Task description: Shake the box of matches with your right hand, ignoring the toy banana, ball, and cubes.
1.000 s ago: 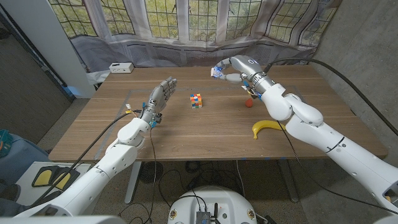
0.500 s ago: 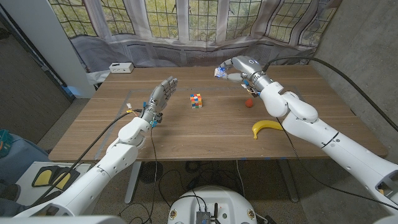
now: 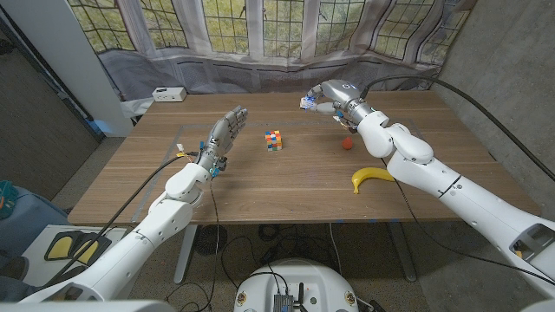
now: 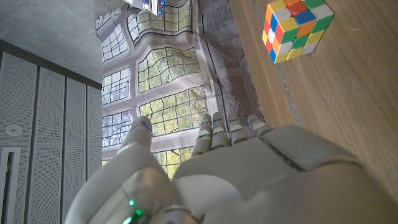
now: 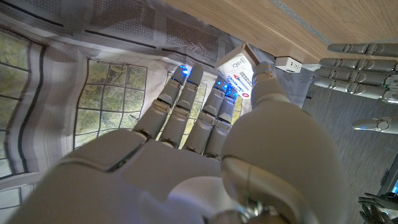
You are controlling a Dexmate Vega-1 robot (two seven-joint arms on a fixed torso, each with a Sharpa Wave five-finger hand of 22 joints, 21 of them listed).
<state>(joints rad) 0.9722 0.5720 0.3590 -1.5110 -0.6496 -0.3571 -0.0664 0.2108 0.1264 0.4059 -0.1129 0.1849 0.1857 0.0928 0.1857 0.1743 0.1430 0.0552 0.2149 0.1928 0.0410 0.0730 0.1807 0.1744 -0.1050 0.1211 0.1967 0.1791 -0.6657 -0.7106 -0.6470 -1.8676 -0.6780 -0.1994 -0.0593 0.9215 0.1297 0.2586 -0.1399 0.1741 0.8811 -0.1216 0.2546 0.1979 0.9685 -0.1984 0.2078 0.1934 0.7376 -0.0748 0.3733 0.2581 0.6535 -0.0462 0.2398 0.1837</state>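
Note:
My right hand (image 3: 329,94) holds the box of matches (image 3: 308,101) above the far middle of the table, a small white box with blue and red print. In the right wrist view the box of matches (image 5: 238,70) sits between the thumb and the fingertips (image 5: 186,78) of my right hand (image 5: 205,143). My left hand (image 3: 224,134) stands over the table's left part with fingers straight and apart, holding nothing. In the left wrist view my left hand (image 4: 217,168) reaches up with the colour cube (image 4: 296,28) beyond it.
A colour cube (image 3: 274,139) lies mid-table. A small red ball (image 3: 347,144) and a yellow toy banana (image 3: 371,178) lie on the right part. A white box (image 3: 168,94) sits at the far left corner of the wooden table (image 3: 286,186).
My right hand has shifted slightly with the box of matches, a little right and lower. My left hand has stayed where it was.

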